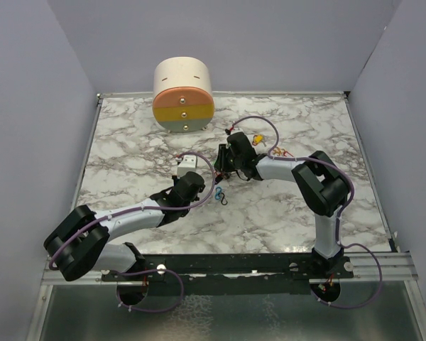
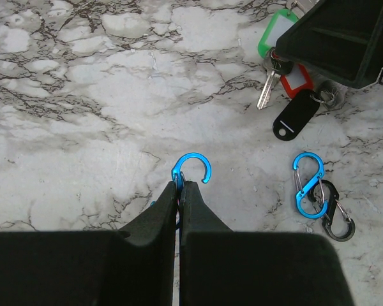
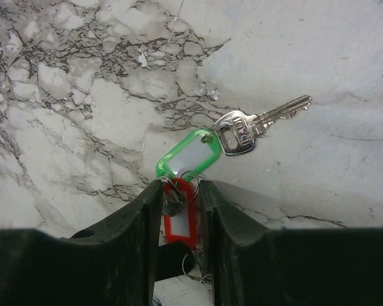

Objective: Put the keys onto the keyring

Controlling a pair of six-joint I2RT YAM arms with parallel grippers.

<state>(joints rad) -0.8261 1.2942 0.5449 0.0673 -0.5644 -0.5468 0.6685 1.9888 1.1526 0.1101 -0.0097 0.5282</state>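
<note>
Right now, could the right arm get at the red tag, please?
Probably yes: the right gripper stands open with a finger on each side of the red tag, nothing blocking it; the green tag and key lie just beyond.

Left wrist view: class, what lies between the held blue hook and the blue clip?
Bare marble table only, between blue hook and blue clip, per the left wrist view.
</note>
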